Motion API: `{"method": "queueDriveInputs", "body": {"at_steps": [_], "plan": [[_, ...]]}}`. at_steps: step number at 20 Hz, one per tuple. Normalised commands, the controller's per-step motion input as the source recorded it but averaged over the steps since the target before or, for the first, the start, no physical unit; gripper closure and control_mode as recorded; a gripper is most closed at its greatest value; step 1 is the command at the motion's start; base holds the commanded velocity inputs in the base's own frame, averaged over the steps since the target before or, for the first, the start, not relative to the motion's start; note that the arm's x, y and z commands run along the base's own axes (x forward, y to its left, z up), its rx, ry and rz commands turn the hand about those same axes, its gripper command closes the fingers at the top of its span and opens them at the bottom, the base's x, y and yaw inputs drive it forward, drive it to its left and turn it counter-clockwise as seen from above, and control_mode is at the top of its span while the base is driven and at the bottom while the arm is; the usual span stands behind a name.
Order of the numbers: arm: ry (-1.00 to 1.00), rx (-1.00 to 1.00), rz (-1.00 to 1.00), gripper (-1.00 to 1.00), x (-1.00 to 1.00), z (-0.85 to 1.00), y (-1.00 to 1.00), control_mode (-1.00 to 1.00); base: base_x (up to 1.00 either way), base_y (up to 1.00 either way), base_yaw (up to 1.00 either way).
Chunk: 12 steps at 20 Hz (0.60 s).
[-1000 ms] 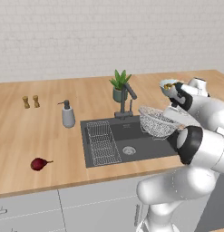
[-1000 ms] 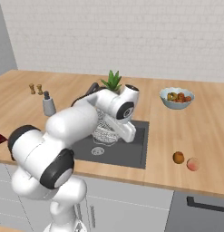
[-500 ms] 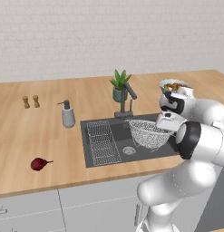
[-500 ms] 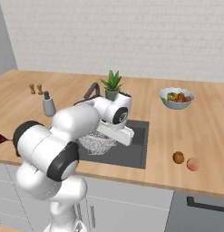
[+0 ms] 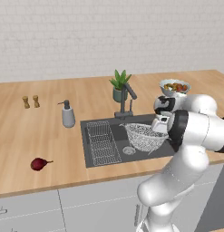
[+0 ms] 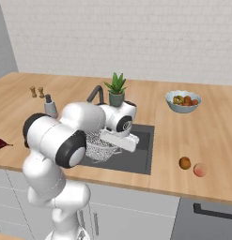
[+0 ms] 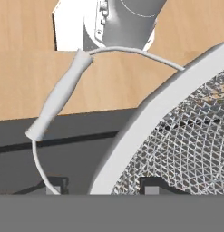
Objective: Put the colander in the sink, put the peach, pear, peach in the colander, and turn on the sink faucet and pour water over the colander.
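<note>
Left base view shows the tabletop (image 5: 50, 136) with the sink (image 5: 111, 156) sunk into it, and the colander (image 5: 144, 136) low inside the right part of the basin, beside the drain and the wire rack. The claw (image 7: 99, 188) is open around the colander's rim, one fingertip (image 7: 56, 189) outside and the other behind the mesh.

I judge the risks as these: released while tilted, the colander could rock or tip against the basin wall, and its loose wire handle (image 7: 56, 102) could snag the claw on the way out.

Around it, the sink faucet (image 5: 126, 100) stands just behind the basin, its spout close above the colander, so a careless lift could knock it. A potted plant (image 5: 119, 85) sits behind it and a soap dispenser (image 5: 67, 114) to the left. The pear (image 5: 39, 163) lies well apart on the left; two round orange-pink fruits (image 6: 192, 166) wait right of the sink, and a fruit bowl (image 6: 182, 101) stands farther back.
</note>
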Motion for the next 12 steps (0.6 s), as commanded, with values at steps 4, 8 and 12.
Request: {"method": "queueDriveInputs", "body": {"at_steps": [4,8,12], "plan": [[-0.01,0.05,0.11,1.0,0.43,-0.3,0.06,-1.0,0.0,0.0,0.0],[0.0,0.0,0.09,1.0,0.43,-0.31,0.07,-1.0,0.0,0.0,0.0],[0.0,-0.03,0.07,1.0,0.26,-0.35,0.07,-1.0,0.0,0.0,0.0]]}}
